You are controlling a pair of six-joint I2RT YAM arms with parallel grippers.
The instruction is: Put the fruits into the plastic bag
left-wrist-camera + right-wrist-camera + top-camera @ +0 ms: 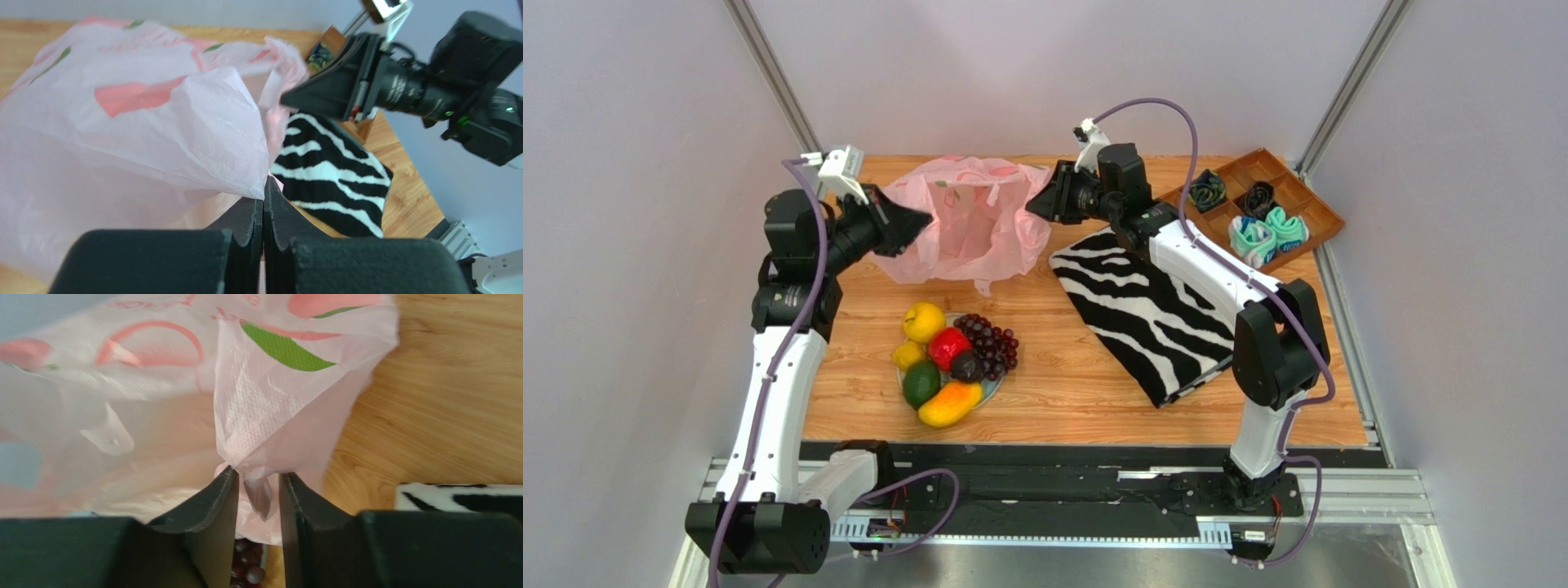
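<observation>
Top external view has the plastic bag (971,227) held up between both arms. The left gripper (264,191) has its jaws squeezed fully together on the bag's left edge. The right gripper (258,478) pinches the bag's right edge, jaws almost together with a fold of film caught between them. The fruits (952,355) sit piled just on the near side of the bag, apart from it. A zebra cloth (1143,306) lies right of the bag.
</observation>
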